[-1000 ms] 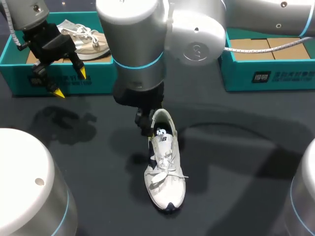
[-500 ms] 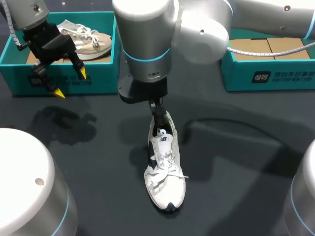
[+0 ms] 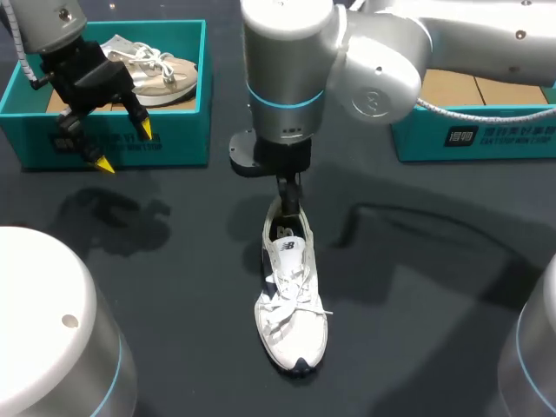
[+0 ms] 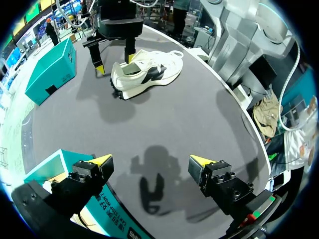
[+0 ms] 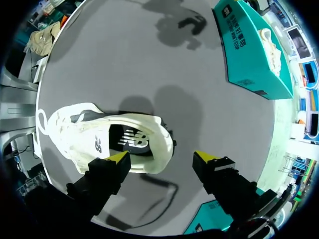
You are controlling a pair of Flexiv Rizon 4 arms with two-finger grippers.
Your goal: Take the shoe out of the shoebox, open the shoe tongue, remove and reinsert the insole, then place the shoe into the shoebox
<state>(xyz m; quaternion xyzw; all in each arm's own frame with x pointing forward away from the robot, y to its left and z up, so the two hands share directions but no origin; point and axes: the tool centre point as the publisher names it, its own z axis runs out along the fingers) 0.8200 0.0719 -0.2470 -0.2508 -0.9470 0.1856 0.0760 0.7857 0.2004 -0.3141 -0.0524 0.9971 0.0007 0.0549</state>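
Note:
A white laced shoe [image 3: 293,304] with dark trim lies on the dark table, its toe toward the front edge. My right gripper [image 3: 287,196] stands at its heel. In the right wrist view the right gripper [image 5: 162,158] is open, with the shoe [image 5: 89,139] lying heel-first between its fingers: one yellow tip is at the collar's side and the other is out past the heel. The dark insole [image 5: 130,139] shows inside the shoe. My left gripper [image 3: 123,146] hangs open and empty at the front wall of the left teal shoebox [image 3: 187,130], far from the shoe [image 4: 149,72].
The left shoebox holds a beige shoe [image 3: 152,69]. A second teal box [image 3: 486,135] with a cardboard lining stands at the back right. My right arm's big joint hangs over the table's middle back. Bare table lies around the shoe.
My right arm has swung right and back, which brought its gripper from the shoe's left side to the heel. The shoe and my left arm have stayed put.

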